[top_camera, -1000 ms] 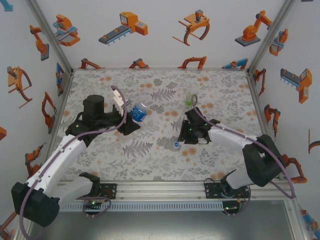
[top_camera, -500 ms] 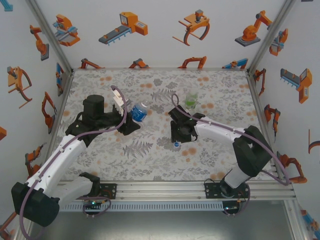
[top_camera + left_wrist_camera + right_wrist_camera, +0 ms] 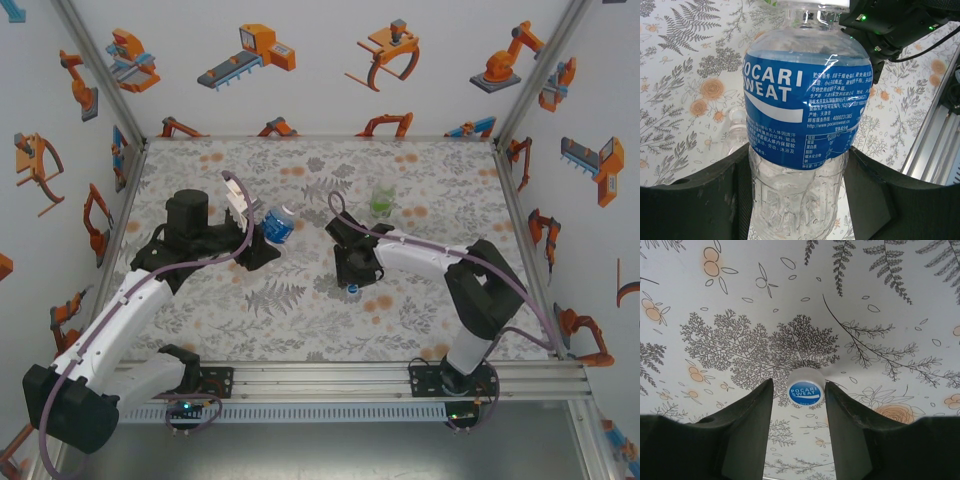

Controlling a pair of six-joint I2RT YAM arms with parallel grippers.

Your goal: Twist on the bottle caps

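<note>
in the left gripper (image 3: 797,172), pinched from both sides just below its label: the blue-label bottle (image 3: 807,107), held tilted over the left half of the table (image 3: 300,320). beside it, low and partly hidden behind one finger, a clear bottle (image 3: 735,131) on the table; lying or standing, hard to tell. near the table's middle, the right gripper (image 3: 799,385) pointed down, spread a little, straddling a white cap (image 3: 806,392) with a blue printed top. cap flat on the table, touching or almost touching one finger, a plain gap to the other; not pinched. further back, near the right gripper, a greenish bottle (image 3: 381,199) standing upright, well apart from the blue-label bottle.
</note>
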